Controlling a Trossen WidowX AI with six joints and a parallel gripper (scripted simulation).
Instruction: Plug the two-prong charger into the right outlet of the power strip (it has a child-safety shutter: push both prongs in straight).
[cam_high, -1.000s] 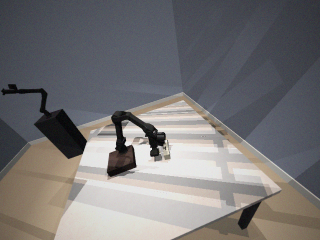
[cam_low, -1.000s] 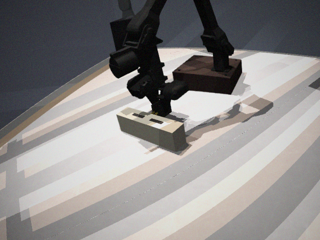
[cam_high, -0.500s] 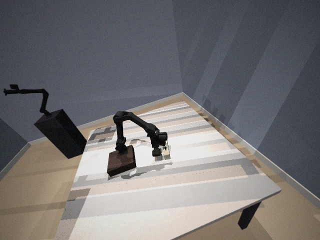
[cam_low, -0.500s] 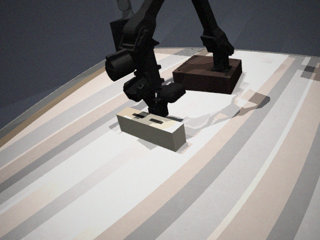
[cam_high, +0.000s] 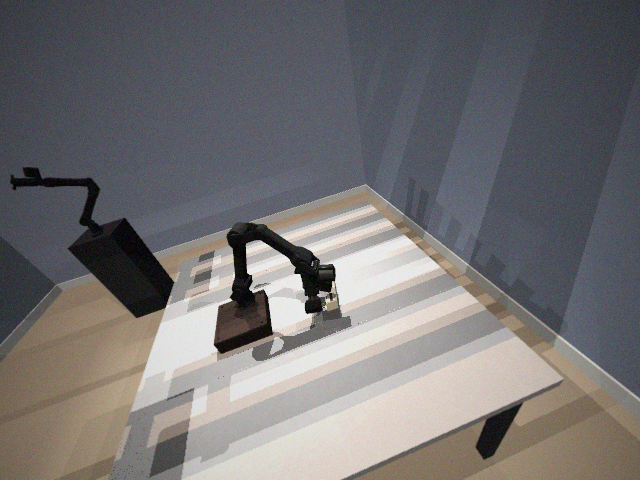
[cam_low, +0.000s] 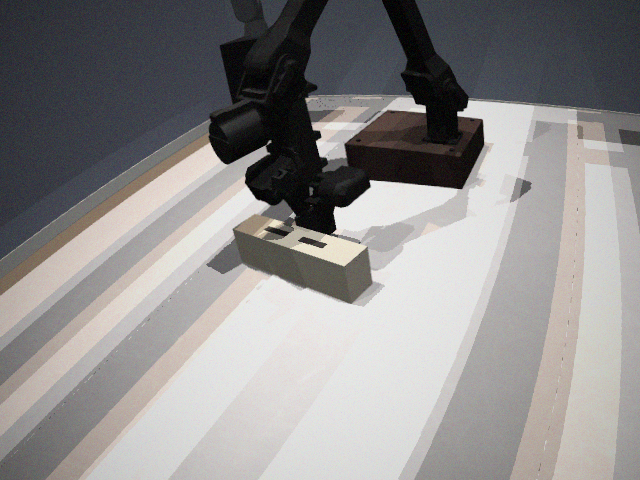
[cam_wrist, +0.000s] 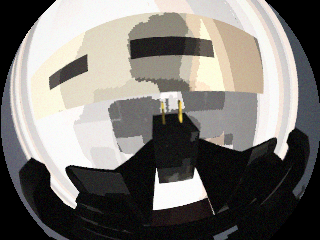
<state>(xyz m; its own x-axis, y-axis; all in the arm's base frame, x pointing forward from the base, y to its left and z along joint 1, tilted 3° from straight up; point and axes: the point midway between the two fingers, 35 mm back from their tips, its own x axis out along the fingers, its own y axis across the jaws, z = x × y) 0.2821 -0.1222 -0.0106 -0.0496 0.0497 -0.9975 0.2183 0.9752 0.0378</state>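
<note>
My gripper (cam_high: 321, 303) (cam_low: 315, 219) (cam_wrist: 171, 142) is shut on the black two-prong charger (cam_wrist: 172, 143). Its two gold prongs (cam_wrist: 171, 115) point forward at the power strip. The power strip (cam_high: 333, 305) (cam_low: 310, 263) (cam_wrist: 100, 60) is a cream block lying on the table with two dark slots in its top face. In the wrist view the prongs are in line with the right-hand slot (cam_wrist: 171, 47) (cam_low: 312, 241) and stop a little short of it. The left-hand slot (cam_wrist: 68, 71) (cam_low: 276, 231) is off to the side. The charger hangs just above the strip's near edge.
The arm's brown base block (cam_high: 242, 325) (cam_low: 413, 149) stands close behind the strip. The striped table (cam_high: 413, 413) (cam_low: 465, 361) stretches wide around it. A black cabinet (cam_high: 121, 263) with a second dark arm stands on the floor beyond the table's left side.
</note>
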